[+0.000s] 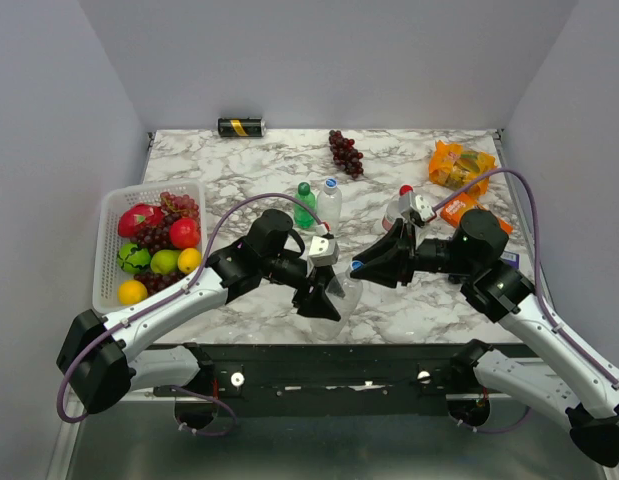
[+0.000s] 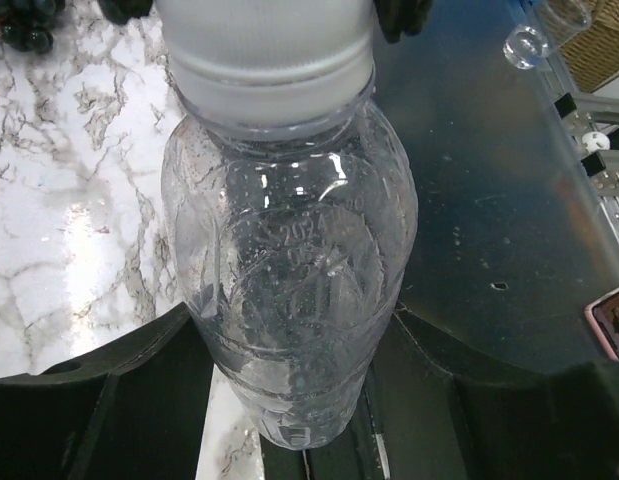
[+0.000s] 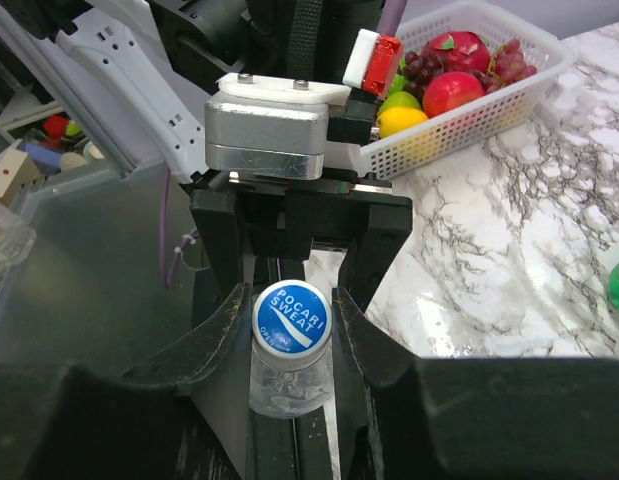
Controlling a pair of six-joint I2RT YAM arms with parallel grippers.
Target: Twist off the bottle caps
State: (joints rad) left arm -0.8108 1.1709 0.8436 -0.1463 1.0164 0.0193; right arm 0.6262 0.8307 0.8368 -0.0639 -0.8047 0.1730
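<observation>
My left gripper (image 1: 324, 295) is shut on a clear bottle (image 1: 349, 291) near the table's front edge. In the left wrist view the bottle (image 2: 289, 270) fills the space between my fingers (image 2: 99, 400), cap toward the camera. My right gripper (image 1: 364, 268) is closed around its cap. In the right wrist view the blue "Pocari Sweat" cap (image 3: 292, 317) sits between both fingers (image 3: 221, 335), touching them. A green bottle (image 1: 305, 206), a clear bottle with a blue cap (image 1: 330, 200) and a red-capped bottle (image 1: 399, 208) stand mid-table.
A white basket (image 1: 109, 205) of fruit stands at the left. A black-and-gold can (image 1: 241, 127) lies at the back edge. Dark grapes (image 1: 346, 152) and orange snack bags (image 1: 459, 166) lie at the back right. A dark shelf (image 2: 489, 200) runs below the front edge.
</observation>
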